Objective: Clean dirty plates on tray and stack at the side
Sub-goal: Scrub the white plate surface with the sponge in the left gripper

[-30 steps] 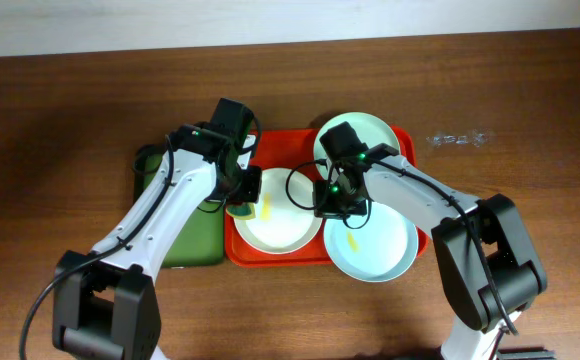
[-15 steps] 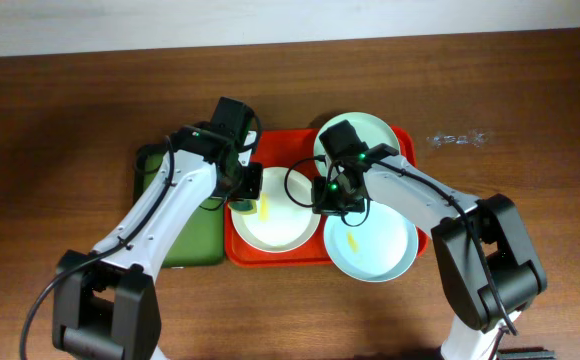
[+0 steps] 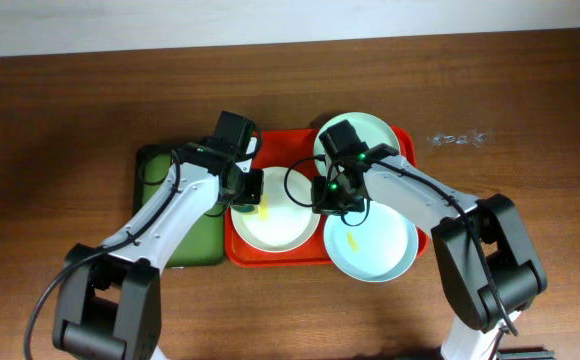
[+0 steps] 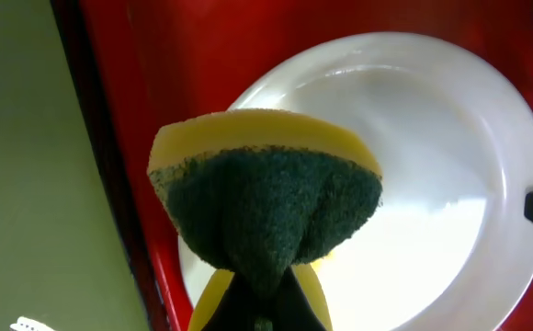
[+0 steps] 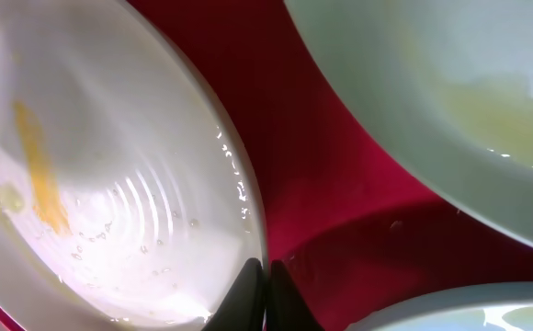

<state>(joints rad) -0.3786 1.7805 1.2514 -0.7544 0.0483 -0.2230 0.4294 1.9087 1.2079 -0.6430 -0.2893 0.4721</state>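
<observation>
A white plate [image 3: 280, 222] with a yellow smear [image 5: 37, 165] lies at the left of the red tray [image 3: 300, 160]. One pale mint plate [image 3: 370, 138] sits at the tray's back right. Another mint plate [image 3: 380, 250] overhangs its front right edge. My left gripper [image 3: 244, 192] is shut on a yellow and green sponge [image 4: 265, 202], held over the white plate's [image 4: 423, 175] left rim. My right gripper [image 5: 266, 292] is shut on the white plate's [image 5: 110, 211] right rim, its tips down on the tray [image 5: 331, 175].
A dark green tray [image 3: 175, 235] lies against the red tray's left side, under my left arm. A small clear object [image 3: 457, 138] sits on the wooden table at the back right.
My left gripper has carried the sponge slightly right, over the white plate's left edge. The right arm and the plates have not moved.
</observation>
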